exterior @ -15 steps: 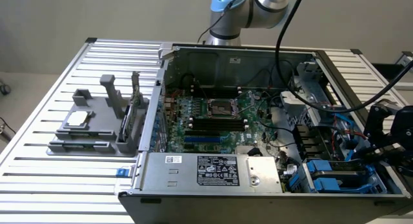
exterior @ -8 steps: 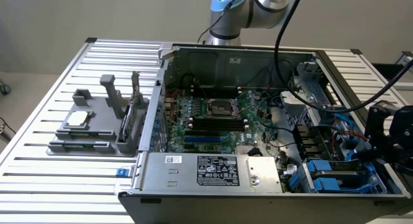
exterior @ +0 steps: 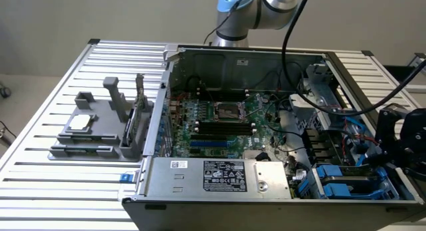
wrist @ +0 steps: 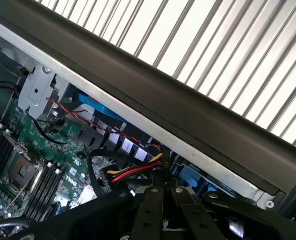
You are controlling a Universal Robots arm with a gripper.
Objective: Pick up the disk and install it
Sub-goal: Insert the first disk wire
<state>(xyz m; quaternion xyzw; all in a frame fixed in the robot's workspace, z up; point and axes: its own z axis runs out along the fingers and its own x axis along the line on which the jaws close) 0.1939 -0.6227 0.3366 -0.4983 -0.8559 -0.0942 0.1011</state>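
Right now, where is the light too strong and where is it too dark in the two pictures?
Exterior view: even light on the table; the computer case is shadowed inside toward the exterior view's right. Wrist view: the table glares white, while the case rim and the gripper are nearly black.

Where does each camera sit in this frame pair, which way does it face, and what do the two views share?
Exterior view: off the arm and high up, angled down into the open computer case. The arm stands behind the case, and the gripper is at the exterior view's right.
Wrist view: on the wrist, looking past the shut gripper across the case interior and over its wall to the slatted table.
Shared: the motherboard, the case, the table and the gripper.
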